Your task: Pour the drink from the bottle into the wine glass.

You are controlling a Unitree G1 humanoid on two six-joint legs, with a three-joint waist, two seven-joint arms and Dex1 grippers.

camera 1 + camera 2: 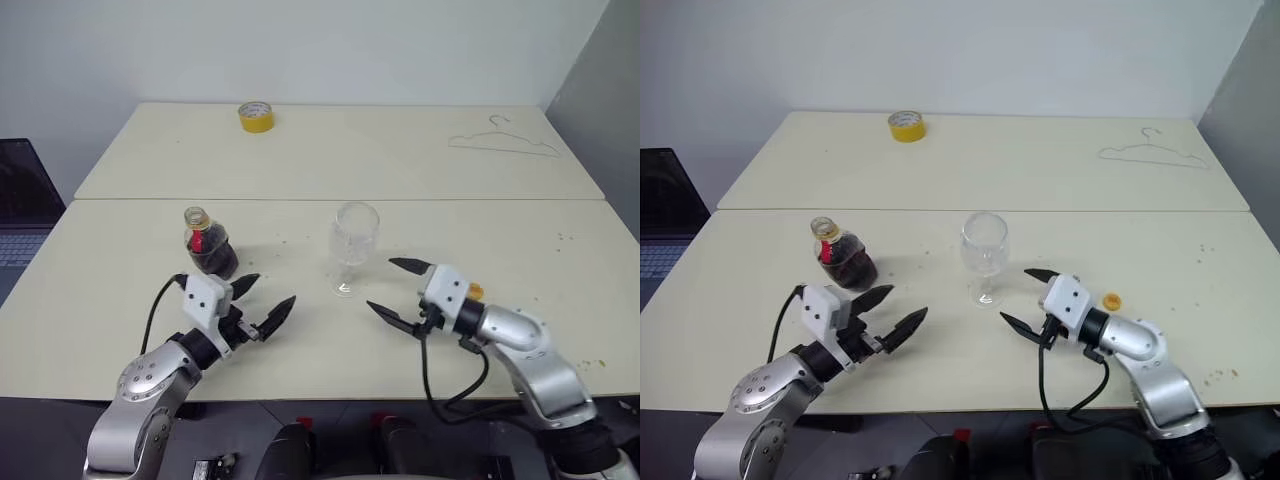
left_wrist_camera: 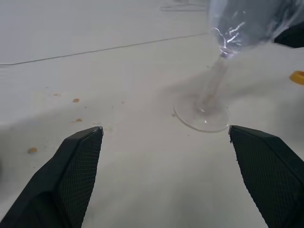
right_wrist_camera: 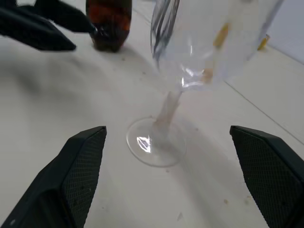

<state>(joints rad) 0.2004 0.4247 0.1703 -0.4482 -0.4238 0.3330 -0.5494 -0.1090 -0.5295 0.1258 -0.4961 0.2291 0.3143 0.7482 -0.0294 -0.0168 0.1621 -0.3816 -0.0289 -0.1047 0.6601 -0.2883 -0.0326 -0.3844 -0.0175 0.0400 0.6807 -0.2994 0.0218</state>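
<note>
Both grippers hang over the near table w/ nothing held. Your left gripper [image 1: 262, 302] has its fingers spread wide, tips just near-right of the bottle [image 1: 207, 245], not touching. Your right gripper [image 1: 390, 290] is spread too, sitting right of the wine glass [image 1: 353, 245], apart from it, fingers aimed left toward the stem.

Bottle stands upright, left of centre on the near table; the drink [image 1: 212, 258] fills the lower body. The neck looks open, and a small yellow cap [image 1: 1111, 300] lies on the table by your right wrist. So uncapping looks done, and the cap is parked on the right, clear of the pour path.

Glass stands upright near centre, right of the bottle, well apart from it. The bowl looks empty, so pouring isn't started yet. In the wrist views each pair of fingers frames the glass foot [image 3: 154, 145], so both arms angle in toward the middle.

Yellow tape roll [image 1: 256, 116] and wire hanger [image 1: 505, 143] sit far back, out of play.

Likely next: left takes the bottle body. Risk: it's uncapped, so a bump spills it.
</note>
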